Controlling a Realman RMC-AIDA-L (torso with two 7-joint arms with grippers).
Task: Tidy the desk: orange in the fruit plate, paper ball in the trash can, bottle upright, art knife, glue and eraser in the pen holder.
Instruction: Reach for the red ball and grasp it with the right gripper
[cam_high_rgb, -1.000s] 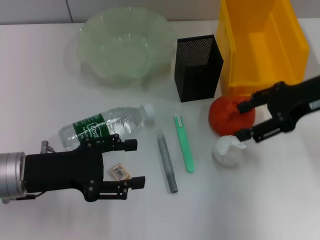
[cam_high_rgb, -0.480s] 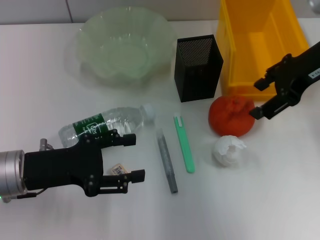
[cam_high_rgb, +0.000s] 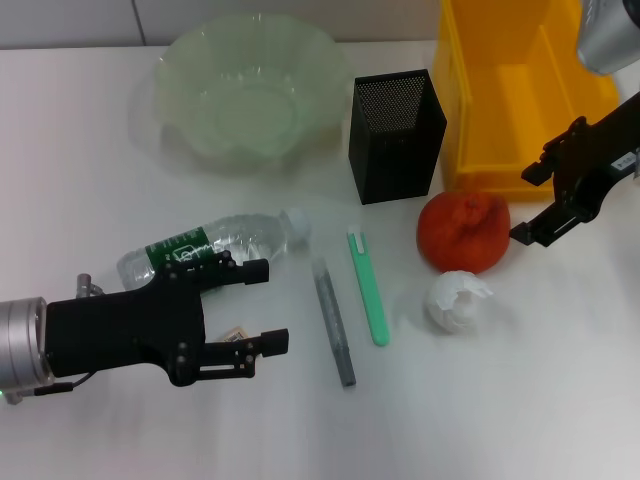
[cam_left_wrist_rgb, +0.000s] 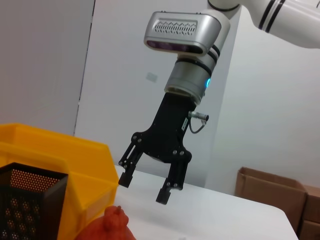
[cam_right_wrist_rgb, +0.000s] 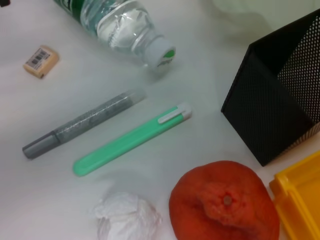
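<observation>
Bottle (cam_high_rgb: 212, 250): one, green label, writing unreadable.
Eraser (cam_right_wrist_rgb: 41, 61): one, barcode label.
Left gripper (cam_high_rgb: 262, 305): jaws released.
Right gripper (cam_high_rgb: 527, 205): jaws released.

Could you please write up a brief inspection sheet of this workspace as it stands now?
Surface: white table, nothing spilled.
Job's things: orange and paper ball on the table beside the trash can; bottle lying down; eraser, green art knife and grey glue stick loose; fruit plate and pen holder hold nothing visible.
Clutter: nothing seen.
Grippers: left gripper open over the eraser; right gripper open beside the orange.
Cables: short ones on the grippers.
Surroundings: cardboard boxes.
</observation>
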